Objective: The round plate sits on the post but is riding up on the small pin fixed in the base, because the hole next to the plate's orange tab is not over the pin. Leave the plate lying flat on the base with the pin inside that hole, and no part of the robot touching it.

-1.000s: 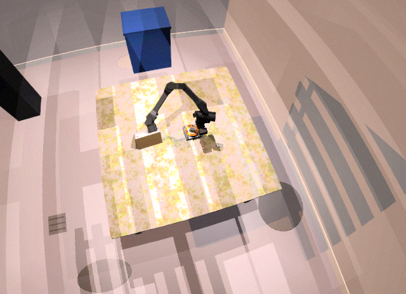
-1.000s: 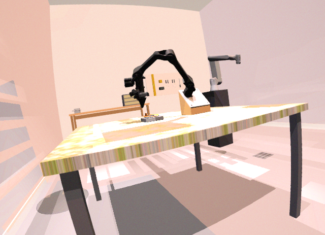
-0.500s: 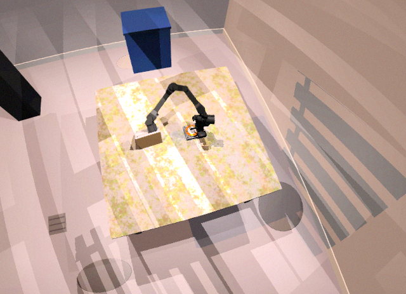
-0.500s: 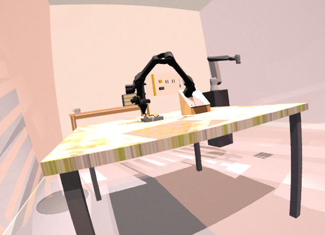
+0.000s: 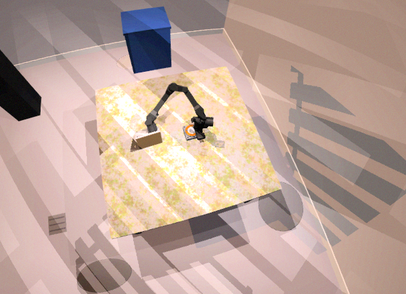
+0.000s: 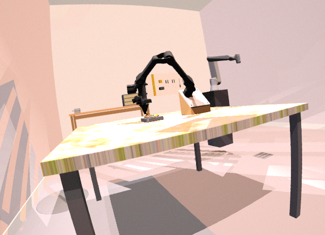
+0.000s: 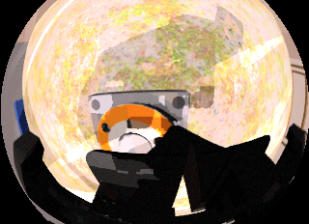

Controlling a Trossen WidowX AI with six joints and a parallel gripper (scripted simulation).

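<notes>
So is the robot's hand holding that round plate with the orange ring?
No, the black hand is shut on nothing, its tip down at the orange-ringed round plate.

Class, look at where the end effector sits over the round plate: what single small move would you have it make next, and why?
Probably nudge the plate's orange rim sideways to turn it about the post. The end effector is shut on nothing, tip down at the plate on its grey base. Whether it touches the plate cannot be told, nor can the pin be made out.
</notes>
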